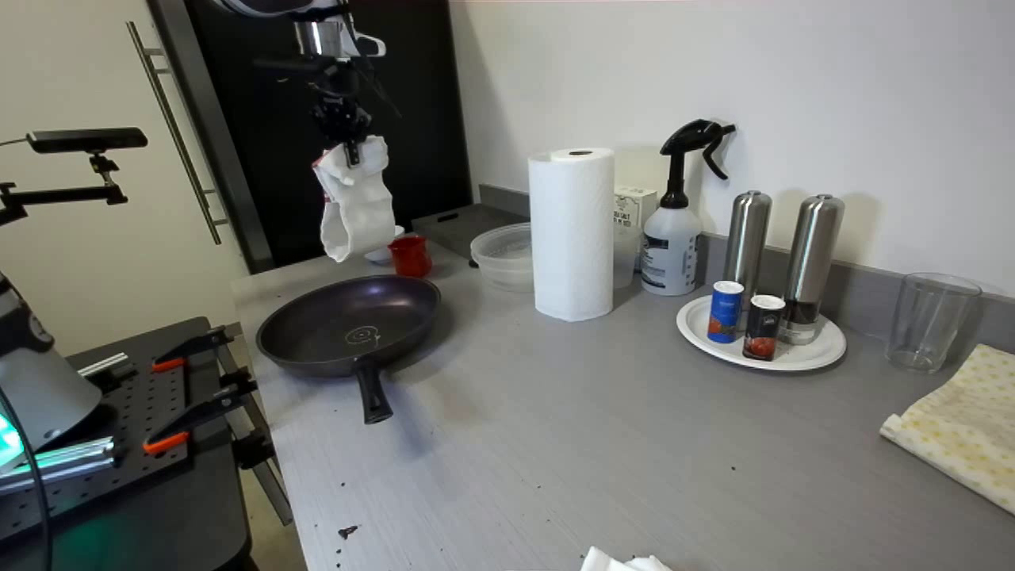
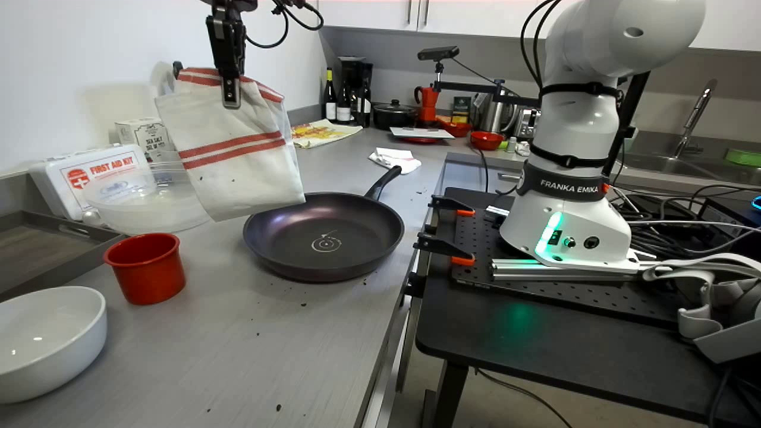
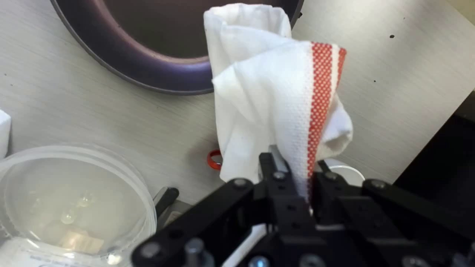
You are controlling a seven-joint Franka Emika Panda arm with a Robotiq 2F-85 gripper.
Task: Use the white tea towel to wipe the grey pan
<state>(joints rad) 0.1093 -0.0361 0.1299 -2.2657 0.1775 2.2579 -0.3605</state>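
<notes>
My gripper (image 1: 353, 155) is shut on the white tea towel (image 1: 357, 210), a folded cloth with red stripes. Its loose end hangs down, raised over the counter by the pan's rim. The grey pan (image 2: 324, 238) lies on the counter, dark and shallow with a black handle. A gap shows between towel and pan in an exterior view; elsewhere the cloth's lower part overlaps the rim. Seen from the wrist, the towel (image 3: 274, 96) is pinched between the two fingers (image 3: 276, 161) and covers part of the pan (image 3: 167, 33).
Near the pan stand a red cup (image 2: 148, 267), a white bowl (image 2: 47, 345) and a clear plastic container (image 1: 507, 258). A paper-towel roll (image 1: 571, 238) and a spray bottle (image 1: 672, 246) are by the wall. Another white cloth (image 2: 395, 159) lies past the pan's handle.
</notes>
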